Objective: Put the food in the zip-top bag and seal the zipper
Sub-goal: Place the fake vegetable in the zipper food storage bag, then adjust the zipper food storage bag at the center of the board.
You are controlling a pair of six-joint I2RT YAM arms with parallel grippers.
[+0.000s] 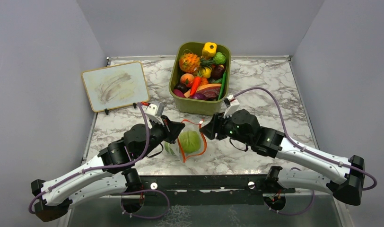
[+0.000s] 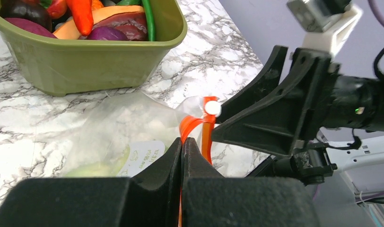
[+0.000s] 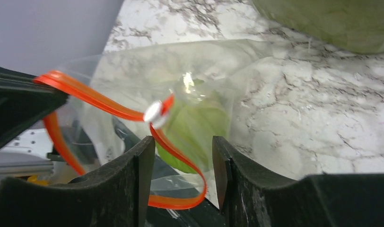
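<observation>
An olive-green bin (image 1: 199, 105) stood at twelve o'clock on the marble table (image 1: 275, 85). A board (image 1: 115, 86), perhaps a whiteboard, lay at ten o'clock.

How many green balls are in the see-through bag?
1. One round light-green toy cabbage ball sits mid-bag in the clear crinkly plastic bag; the green beside the left pincer is the bag's printed label. More may be hidden.

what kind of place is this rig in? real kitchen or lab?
Looks like a lab test booth, not a kitchen: plain grey walls box in a marble-patterned table, with a green bin of toy produce and a small whiteboard.
</observation>
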